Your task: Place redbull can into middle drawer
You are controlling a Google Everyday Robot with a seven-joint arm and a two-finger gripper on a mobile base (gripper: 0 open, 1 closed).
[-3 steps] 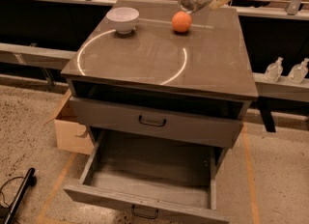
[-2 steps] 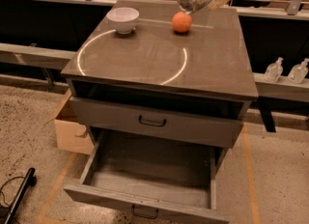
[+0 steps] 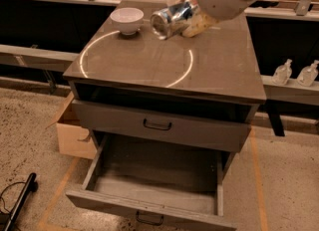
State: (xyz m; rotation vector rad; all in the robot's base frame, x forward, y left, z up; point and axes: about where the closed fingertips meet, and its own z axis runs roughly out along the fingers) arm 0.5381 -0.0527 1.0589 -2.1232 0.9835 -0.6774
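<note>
The redbull can (image 3: 171,19), silver and blue, lies tilted on its side in my gripper (image 3: 188,10), with its shiny end facing the camera. My gripper is shut on it and holds it above the back of the cabinet top (image 3: 219,70), right of the white bowl (image 3: 127,19). The middle drawer (image 3: 149,206) is pulled out wide at the bottom of the cabinet, its black handle (image 3: 149,219) at the front and its inside bare. The orange ball is hidden behind the can and arm.
The upper grey drawer (image 3: 124,120) is closed, with a black handle (image 3: 157,124). A cardboard box (image 3: 70,138) stands left of the cabinet. Two clear bottles (image 3: 294,73) stand on a ledge at the right. A black object (image 3: 20,197) lies on the floor at the lower left.
My arm has carried the can left and towards the cabinet's front. It now covers the orange ball. The drawers and bowl have not moved.
</note>
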